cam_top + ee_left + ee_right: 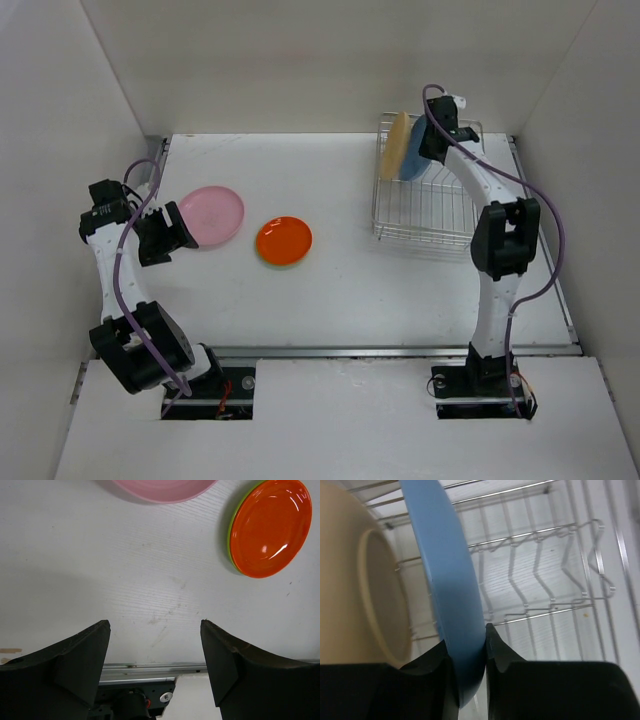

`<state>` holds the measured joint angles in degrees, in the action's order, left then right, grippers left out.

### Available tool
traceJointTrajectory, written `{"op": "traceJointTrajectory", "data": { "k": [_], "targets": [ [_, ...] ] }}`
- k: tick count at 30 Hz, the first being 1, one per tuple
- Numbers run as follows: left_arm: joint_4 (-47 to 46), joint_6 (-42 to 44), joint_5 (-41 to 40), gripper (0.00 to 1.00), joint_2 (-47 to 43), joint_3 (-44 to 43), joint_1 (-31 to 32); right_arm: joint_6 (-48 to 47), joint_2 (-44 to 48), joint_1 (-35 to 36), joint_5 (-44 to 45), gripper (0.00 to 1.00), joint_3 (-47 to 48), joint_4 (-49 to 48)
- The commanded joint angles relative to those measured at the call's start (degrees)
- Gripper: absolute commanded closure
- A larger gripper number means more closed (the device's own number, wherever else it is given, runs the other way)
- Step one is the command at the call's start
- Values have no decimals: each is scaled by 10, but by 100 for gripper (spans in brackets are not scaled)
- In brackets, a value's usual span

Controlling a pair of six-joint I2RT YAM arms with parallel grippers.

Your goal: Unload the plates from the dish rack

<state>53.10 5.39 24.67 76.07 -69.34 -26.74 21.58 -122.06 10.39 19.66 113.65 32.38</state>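
Blue plate (451, 580) pinched by right gripper (469, 641): lift straight up, clear of cream plate (350, 585) and dish rack (425, 215); left gripper (154, 625) wide, empty.

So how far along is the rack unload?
Three out on the table: pink plate, plus orange plate stacked on the lime green plate. In hand: right gripper shut on the rim of the blue plate, standing in the dish rack. Left to do: that one and the cream-yellow plate beside it. Left gripper open, empty.
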Motion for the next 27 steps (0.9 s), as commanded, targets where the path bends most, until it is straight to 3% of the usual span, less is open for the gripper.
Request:
{"op": "traceJointTrajectory", "data": {
  "k": [1,4,11,17,20,22,25,26,27],
  "targets": [
    [9,10,9,30,2,-1,-2,1,25,-5,-23,86,28,-19],
    [14,10,9,30,2,-1,-2,-12,44,-5,-29,100,37,-4],
    [19,16,14,29,-24,-7,-2,-46,144,15,98,100,31,7],
    [24,28,20,29,-30,-12,-2,-111,199,43,272,100,101,70],
    [57,59,46,29,-30,-35,5,-142,228,81,355,100,93,75],
    [78,104,80,27,-30,-58,12,-156,271,124,348,100,61,67],
    [111,136,116,25,-36,-87,40,-167,328,169,179,100,-42,28],
    [117,150,127,23,-36,-93,52,-167,336,196,66,100,-70,13],
    [124,156,136,22,-41,-93,59,-167,344,211,12,100,-124,-5]
  ]
}}
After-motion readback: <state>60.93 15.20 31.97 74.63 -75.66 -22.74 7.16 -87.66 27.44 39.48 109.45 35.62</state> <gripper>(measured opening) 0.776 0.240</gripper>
